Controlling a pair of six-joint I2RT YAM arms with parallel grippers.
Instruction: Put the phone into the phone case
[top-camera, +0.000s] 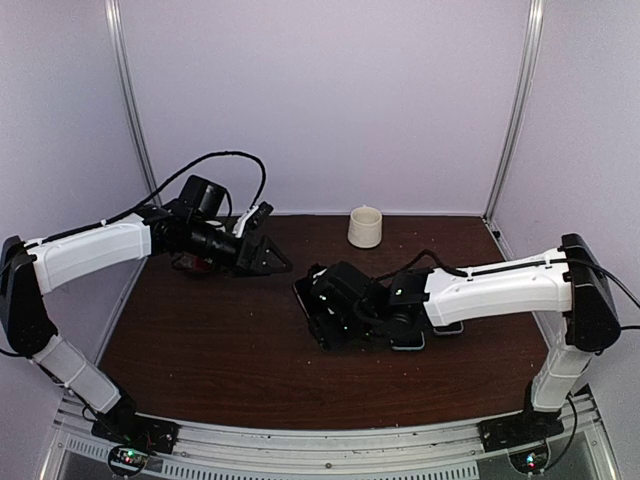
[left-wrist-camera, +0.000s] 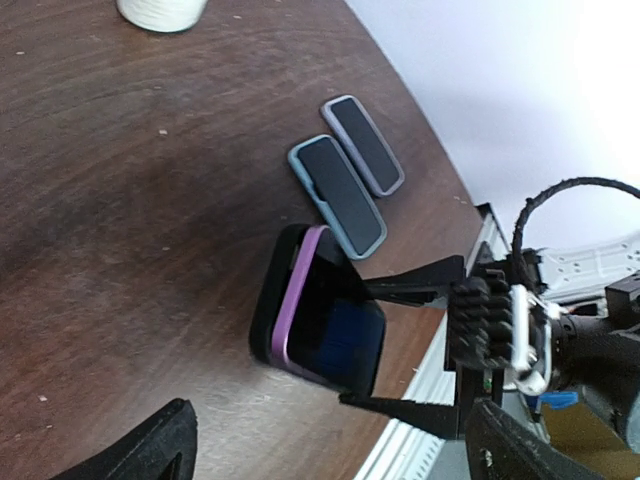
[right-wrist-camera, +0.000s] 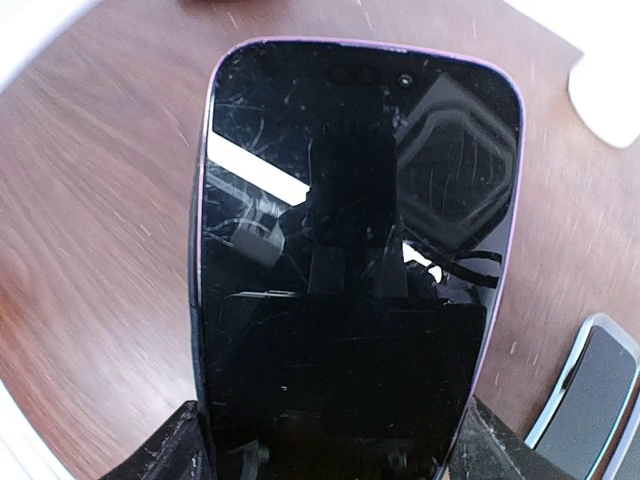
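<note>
Scratched phone (right-wrist-camera: 350, 250) (right wrist view alone)

Your left arm (top-camera: 90, 250) stretches along the far left. The left gripper (top-camera: 268, 250) is raised and points right, jaws spread wide with nothing between them. Your right arm (top-camera: 500, 287) reaches left, low across the middle. The right gripper (top-camera: 335, 300) clamps the phone (right-wrist-camera: 350, 250) by its sides.

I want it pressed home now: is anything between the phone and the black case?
Nothing visible. The phone, gripped by the right gripper, leans with one long edge at the black case. The two other handsets lie flat on the table, apart from both.
</note>
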